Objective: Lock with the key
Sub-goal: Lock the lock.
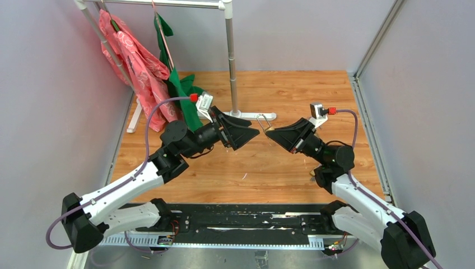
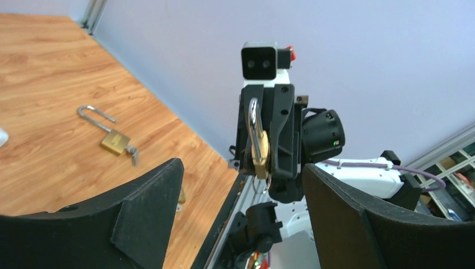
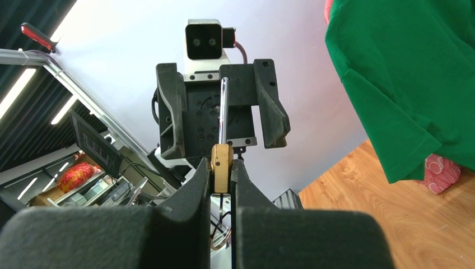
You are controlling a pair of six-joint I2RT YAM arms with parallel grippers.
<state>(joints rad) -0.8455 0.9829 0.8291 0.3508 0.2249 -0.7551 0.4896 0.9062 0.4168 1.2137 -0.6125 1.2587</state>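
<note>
Padlock (image 3: 222,161) is pinched by its brass body in my right pincer (image 3: 222,168), shackle facing my left pincer (image 2: 242,171), which is spread wide; key ring (image 2: 261,184) hangs beneath; a crooked grab there could wrench it loose onto the bench (image 1: 224,174).

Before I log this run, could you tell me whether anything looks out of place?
A second brass padlock lies on its side on the table, apart from both arms, while the right fingers clamp another padlock. The loose one looks stray; nothing seems spilled or damaged.
</note>
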